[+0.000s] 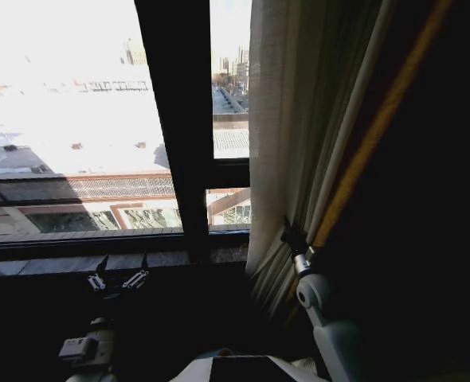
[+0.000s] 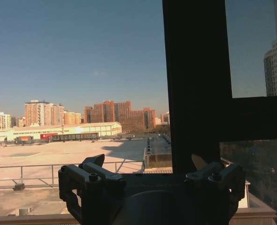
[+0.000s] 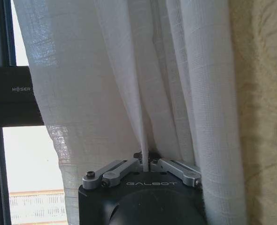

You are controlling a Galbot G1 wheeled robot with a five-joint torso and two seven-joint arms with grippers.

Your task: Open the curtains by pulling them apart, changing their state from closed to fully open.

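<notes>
- The sheer white pleated curtain panel point(image 1: 287, 135) hangs bunched at the right of the window, its folds gathered between the glass and a heavier yellowish drape point(image 1: 378, 127) beside it. In my right wrist view the same white linen-like fabric point(image 3: 105, 84) falls in long vertical folds, its near edge leaving a strip of window bare beside it.
- My right gripper point(image 1: 293, 237) is up against those gathered folds, low on the panel. From the wrist I see my two grey metal fingers point(image 3: 117, 171) drawn together on a narrow pleat of the fabric, so I am clenched on the curtain, the pinched fold rising straight up from between the tips point(image 3: 145, 165).
- The wide dark window frame bar point(image 1: 175, 119) stands upright to the left of the panel, with a dark crossbar point(image 1: 231, 171) meeting it; the glass on both sides of the upright is uncovered, showing sunlit rooftops and distant apartment blocks.
- My left gripper point(image 1: 117, 280) sits low in front of the dark window sill point(image 1: 76, 263), well apart from the curtain. Its fingers point(image 2: 89, 180) are spread wide, holding nothing, pointing out at the glass with the dark frame upright point(image 2: 195, 84) just ahead.
- My white right forearm point(image 1: 323, 306) reaches up from the lower right toward the fabric.
</notes>
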